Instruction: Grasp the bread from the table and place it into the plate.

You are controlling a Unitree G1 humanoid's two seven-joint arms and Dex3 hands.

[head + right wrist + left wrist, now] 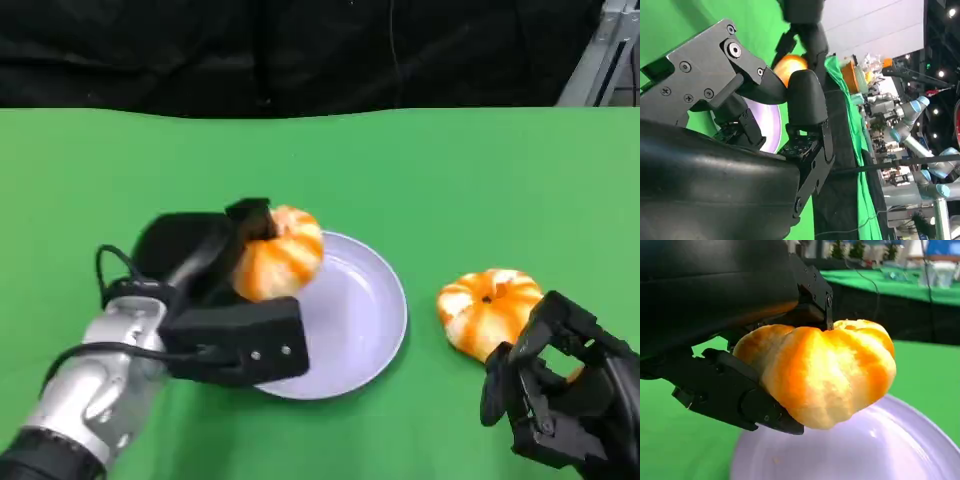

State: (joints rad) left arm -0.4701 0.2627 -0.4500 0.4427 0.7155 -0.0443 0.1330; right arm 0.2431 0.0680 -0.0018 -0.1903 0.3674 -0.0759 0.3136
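Bread: pumpkin-shaped orange-and-white bread [280, 252] gripped in left hand, raised over left rim of plate, not resting on it; lower part hanging just above the lavender surface in left wrist view [825, 372].
Left hand: black left hand [235, 300] closed around the bread, fingers [730, 390] pressed under and behind it, another finger clamped on top; silver forearm reaching in from lower left of head view.
Plate: round lavender plate [365, 310] flat on the green worktop, part of left side covered by the left hand; bare inner surface [865, 450] seen below the bread at the wrist.
Second bread: another orange-and-white bread [488, 308] lying on the worktop right of the plate, apart from the rim, just beside the right hand.
Right hand: black right hand [560, 385] at lower right, holding nothing, fingers partly curled yet apart; fingertips close to the second bread, contact impossible to tell.
Worktop: green worktop [480, 190] running back to a black curtain [300, 50].
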